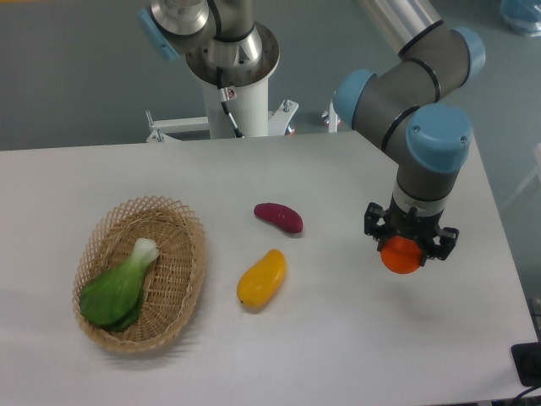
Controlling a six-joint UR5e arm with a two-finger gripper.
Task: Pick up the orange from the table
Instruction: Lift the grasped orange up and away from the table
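The orange [401, 255], small, round and bright, sits between the black fingers of my gripper [410, 245] at the right side of the white table [338, 338]. The gripper points straight down and its jaws are closed on the orange's sides. The orange seems to hang well above the tabletop, with a faint shadow under it. The arm's grey and blue wrist stands directly over it.
An elongated yellow-orange fruit [262, 278] lies at the table's middle, a purple sweet potato [279, 216] just behind it. A wicker basket [182, 279] at the left holds a green bok choy [118, 288]. The robot base [232, 76] stands at the back edge.
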